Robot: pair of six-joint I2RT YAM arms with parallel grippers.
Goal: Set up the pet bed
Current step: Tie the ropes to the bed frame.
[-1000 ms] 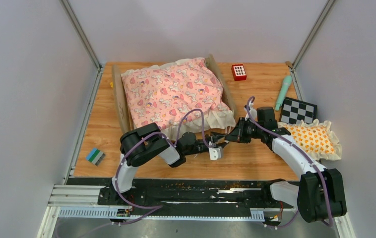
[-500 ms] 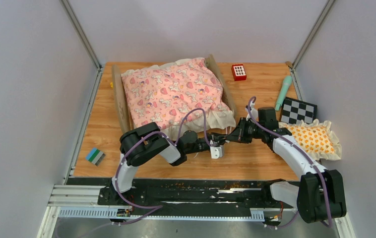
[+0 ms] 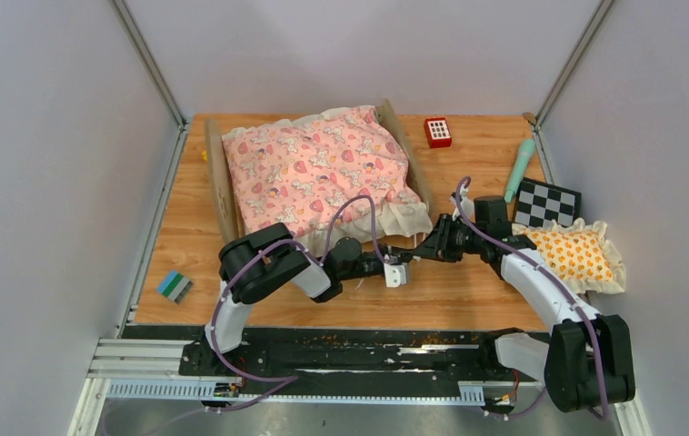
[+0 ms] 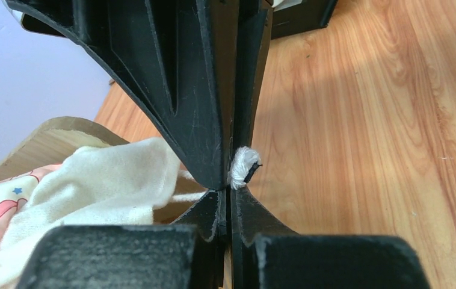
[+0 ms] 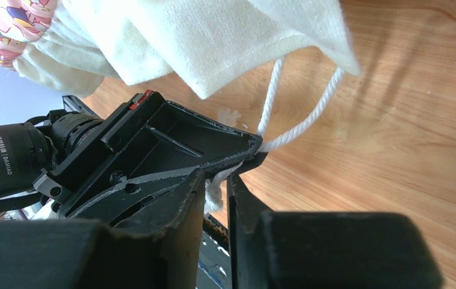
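Observation:
The pet bed [image 3: 217, 177] stands at the back of the table, its pink unicorn quilt [image 3: 323, 168] spread over it. A white cord [image 5: 310, 117] hangs from the quilt's cream ruffle [image 5: 213, 42] at the near right corner. Both grippers meet there, tip to tip. My left gripper [image 3: 409, 256] is shut on the cord, whose frayed end [image 4: 243, 168] pokes out beside its fingertips. My right gripper [image 3: 418, 253] has its jaws a little apart, and the cord's end [image 5: 215, 189] lies loosely in the gap.
An orange-patterned frilled pillow [image 3: 577, 254] lies at the right edge beside a checkerboard card [image 3: 548, 202]. A teal tube [image 3: 519, 168] and a red block [image 3: 437, 132] sit at the back right. A blue-green block [image 3: 174, 286] lies front left.
My left gripper has closed onto the cord. My right gripper's jaws, shut before, have parted slightly. Both arms have barely shifted.

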